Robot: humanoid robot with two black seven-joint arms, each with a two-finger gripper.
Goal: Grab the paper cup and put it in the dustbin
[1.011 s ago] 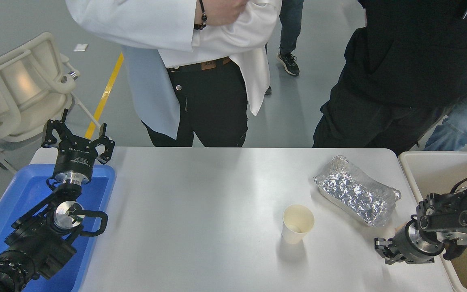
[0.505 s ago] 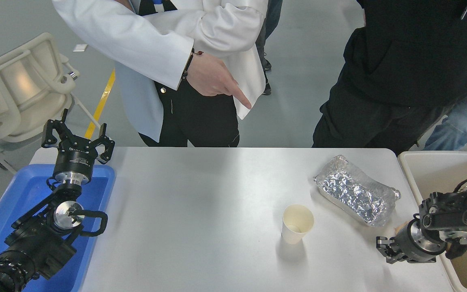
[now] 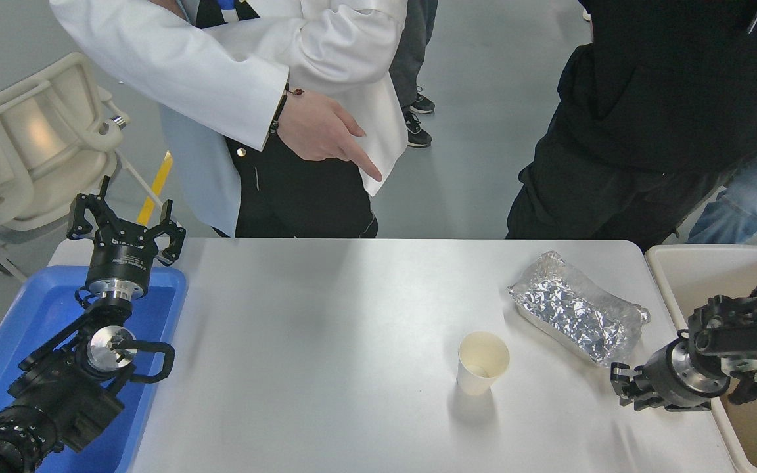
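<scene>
The paper cup (image 3: 482,362) stands upright and open-mouthed on the white worktop (image 3: 326,341), right of centre and toward the near edge, with nothing touching it. Beyond it and to its right lies a crinkled silver foil container (image 3: 577,309), set at a slant and apart from the cup. The right end effector (image 3: 623,389) sits low over the worktop near the right edge, pointing almost straight down and well short of the cup; its dark fingers are bunched at the tip and too small to read, so I cannot tell whether they are released or clenched. The arm behind it reaches in over the dustbin (image 3: 674,269), the beige bin that stands against the worktop's right end with its thick rim level with the surface. The left end effector (image 3: 126,223) is parked at the far left, raised above the far end of a blue tray (image 3: 37,309), its fingers spread apart and grasping nothing. At the far side of the worktop stand a person in a white coat (image 3: 234,72), whose hand (image 3: 319,131) points downward with one finger, and a person in black (image 3: 654,98).
</scene>
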